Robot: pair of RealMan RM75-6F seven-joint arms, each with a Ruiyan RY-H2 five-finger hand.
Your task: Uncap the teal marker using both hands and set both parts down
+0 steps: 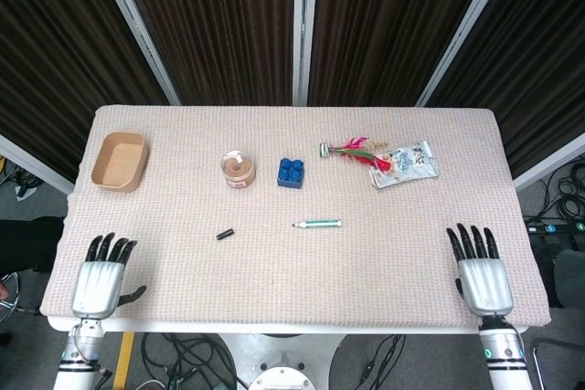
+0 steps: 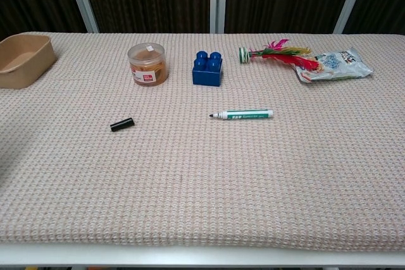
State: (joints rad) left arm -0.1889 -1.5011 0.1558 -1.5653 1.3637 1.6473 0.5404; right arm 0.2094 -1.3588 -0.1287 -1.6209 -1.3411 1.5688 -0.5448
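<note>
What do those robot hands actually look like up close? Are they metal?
The left hand and right hand look alike: a silvery grey, box-like back of the hand with black, human-style fingers. Below each sits a white wrist section with dark rings; the right wrist carries a small green light. Whether the shell is metal or plastic cannot be told. The chest view shows neither hand.
</note>
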